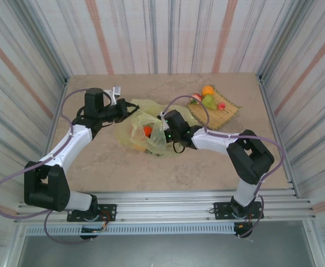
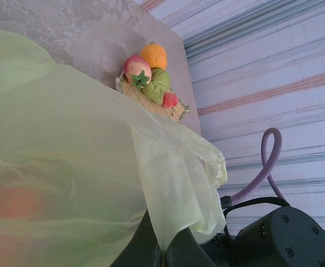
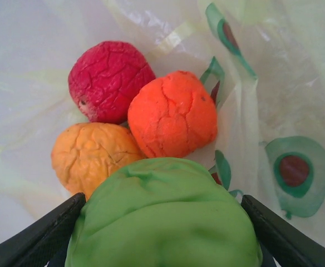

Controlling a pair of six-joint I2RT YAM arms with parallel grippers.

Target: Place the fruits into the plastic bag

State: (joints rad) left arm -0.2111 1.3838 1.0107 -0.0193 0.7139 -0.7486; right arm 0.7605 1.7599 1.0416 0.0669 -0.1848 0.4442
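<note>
Right gripper (image 3: 161, 245) is clamped on a lumpy green fruit (image 3: 162, 206), deep in the plastic bag (image 1: 130, 133), over three cracked, matte round fruits (image 3: 172, 114). Left gripper (image 2: 163, 253) pinches the bag rim. Risk: the thin crinkly film slips or snags the fingers on retreat, spilling fruit. Four more sit on the bamboo mat (image 1: 228, 114).

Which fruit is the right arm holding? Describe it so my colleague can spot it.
Find the plastic bag on the table, where the right gripper reaches in. Between its black fingers sits a smooth green fruit. Its neighbours, a red fruit, an orange fruit and a yellow-orange fruit, are crackled.
</note>
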